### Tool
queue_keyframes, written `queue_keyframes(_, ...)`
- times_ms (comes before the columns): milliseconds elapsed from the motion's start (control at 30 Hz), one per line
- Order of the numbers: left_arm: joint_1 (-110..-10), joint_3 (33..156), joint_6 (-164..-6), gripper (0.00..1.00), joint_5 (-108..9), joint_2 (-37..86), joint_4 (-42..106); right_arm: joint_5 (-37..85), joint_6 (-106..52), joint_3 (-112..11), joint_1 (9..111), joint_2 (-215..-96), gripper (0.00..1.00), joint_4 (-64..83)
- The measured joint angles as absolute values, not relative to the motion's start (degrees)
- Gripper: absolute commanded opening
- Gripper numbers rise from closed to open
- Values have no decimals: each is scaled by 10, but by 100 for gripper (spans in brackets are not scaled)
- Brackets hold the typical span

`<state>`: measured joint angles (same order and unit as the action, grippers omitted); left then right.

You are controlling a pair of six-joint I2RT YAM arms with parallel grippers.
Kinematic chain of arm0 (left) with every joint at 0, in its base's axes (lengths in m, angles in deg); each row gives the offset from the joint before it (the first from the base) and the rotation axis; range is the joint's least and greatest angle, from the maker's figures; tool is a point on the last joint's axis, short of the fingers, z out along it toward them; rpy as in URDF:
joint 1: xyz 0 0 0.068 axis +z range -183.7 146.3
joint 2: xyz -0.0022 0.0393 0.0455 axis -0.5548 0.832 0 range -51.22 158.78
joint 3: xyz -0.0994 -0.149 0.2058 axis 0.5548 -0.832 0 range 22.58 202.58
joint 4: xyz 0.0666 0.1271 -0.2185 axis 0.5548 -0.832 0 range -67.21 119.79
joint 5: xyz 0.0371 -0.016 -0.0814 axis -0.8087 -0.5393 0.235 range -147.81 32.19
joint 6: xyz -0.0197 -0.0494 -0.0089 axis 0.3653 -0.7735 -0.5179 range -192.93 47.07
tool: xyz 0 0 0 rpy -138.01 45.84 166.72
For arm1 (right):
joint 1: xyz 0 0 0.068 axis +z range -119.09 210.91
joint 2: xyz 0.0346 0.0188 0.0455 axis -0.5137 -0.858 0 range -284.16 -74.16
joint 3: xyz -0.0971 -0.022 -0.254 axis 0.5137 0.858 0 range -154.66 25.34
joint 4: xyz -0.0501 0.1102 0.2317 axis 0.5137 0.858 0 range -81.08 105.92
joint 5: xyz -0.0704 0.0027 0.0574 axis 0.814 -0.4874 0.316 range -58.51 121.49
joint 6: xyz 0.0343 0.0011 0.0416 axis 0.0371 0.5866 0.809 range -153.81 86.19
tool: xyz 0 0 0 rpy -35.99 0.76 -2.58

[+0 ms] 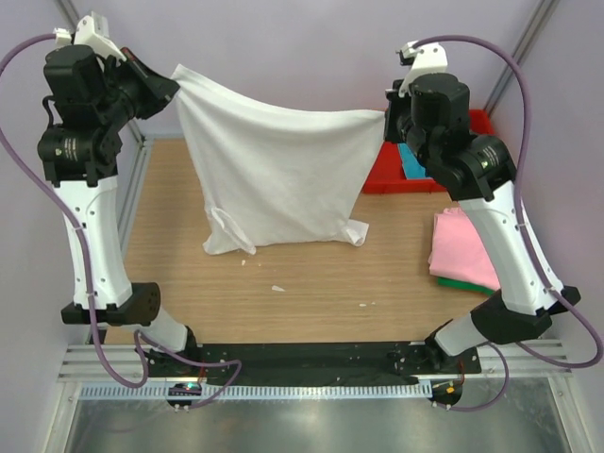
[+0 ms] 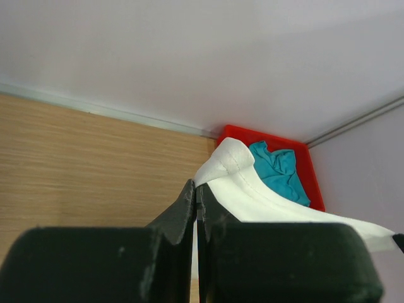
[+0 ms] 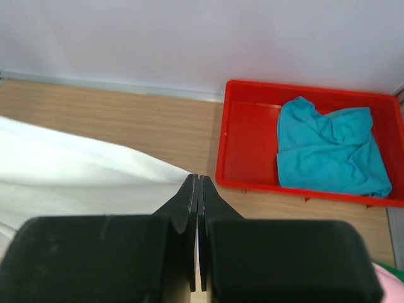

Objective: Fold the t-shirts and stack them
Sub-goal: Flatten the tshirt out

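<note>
Desk (image 1: 311, 283): wood-grain top, carrying everything below.

White t-shirt (image 1: 278, 175): hanging in the air over the left-centre of the desk, stretched wide between the two hands. Its top edge is sagging a little in the middle. Its lower edge and one sleeve are dangling down near the desk surface; cannot tell whether they are touching it.

Red tray (image 1: 382, 177): sitting at the far right of the desk, partly hidden in the overhead view.

Pink t-shirt (image 1: 462, 245): lying folded near the right edge of the desk, nearer than the tray.

Teal t-shirt (image 3: 328, 148): lying crumpled inside the red tray, filling its right part.

Green t-shirt (image 1: 467, 283): lying under the pink one, only a strip showing at the near edge.

Left hand (image 1: 173, 81): raised high, pinching the shirt's top left corner. In its wrist view the fingers are pressing together with the hemmed edge coming out beside them.

Right hand (image 1: 385, 121): raised at the same height, fingers clamping fully together on the opposite top corner, white cloth trailing off to its left.

White scraps (image 1: 278, 288): a few tiny bits lying on the desk, in front of the hanging shirt.
</note>
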<state>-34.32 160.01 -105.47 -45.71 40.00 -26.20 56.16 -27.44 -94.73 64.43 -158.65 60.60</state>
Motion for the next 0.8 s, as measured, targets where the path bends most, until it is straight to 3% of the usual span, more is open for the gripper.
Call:
queue_keyframes(267,-325,1601,-1045,0,-462,384,-262,574,-297,-1022,642,-1634,1,569)
queue_keyframes(800,-319,1592,-1018,0,-486,304,-263,574,-320,-1044,642,-1595,1,546)
